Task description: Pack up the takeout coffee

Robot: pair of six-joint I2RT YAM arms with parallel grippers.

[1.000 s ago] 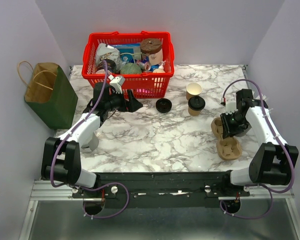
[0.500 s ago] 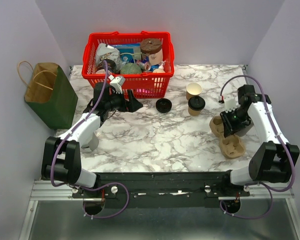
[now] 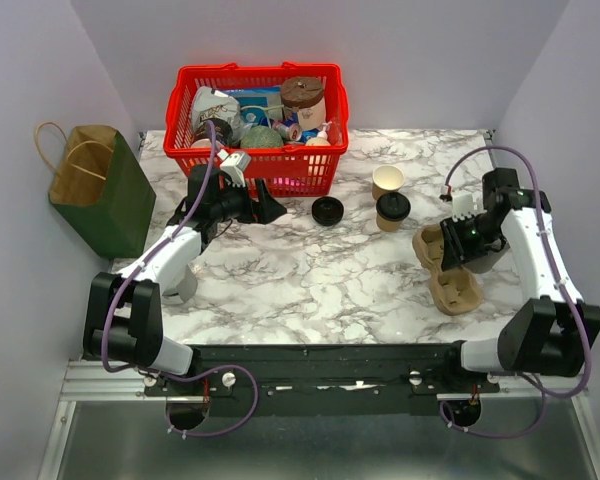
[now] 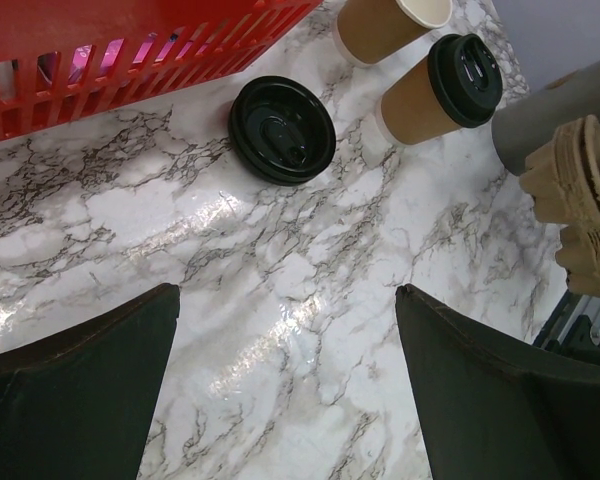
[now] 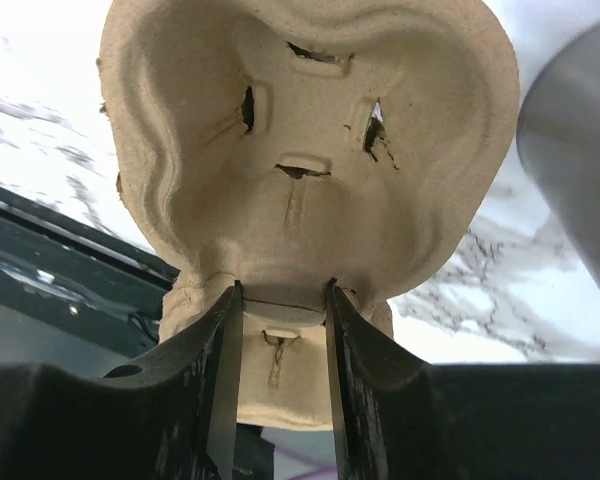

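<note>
The takeout coffee (image 3: pixel 387 181), a tan paper cup with a white rim and no lid, stands right of the basket; it also shows in the left wrist view (image 4: pixel 380 22). Beside it is a tan cup with a black lid (image 3: pixel 392 211) (image 4: pixel 435 90), and a loose black lid (image 3: pixel 327 210) (image 4: pixel 282 130) lies on the marble. My left gripper (image 3: pixel 270 208) (image 4: pixel 287 295) is open and empty, well above the table just left of the loose lid. My right gripper (image 3: pixel 458 243) (image 5: pixel 280 290) is shut on the middle ridge of the brown pulp carrier (image 3: pixel 445 270) (image 5: pixel 310 160).
A red basket (image 3: pixel 310 170) with several groceries, among them a pale cup with a brown lid (image 3: pixel 303 100), stands at the back. A green paper bag (image 3: pixel 105 195) stands off the table's left edge. The right wall is close behind the right arm.
The right arm has swung the held carrier a little to the left and toward the cups. The left arm has not moved.
</note>
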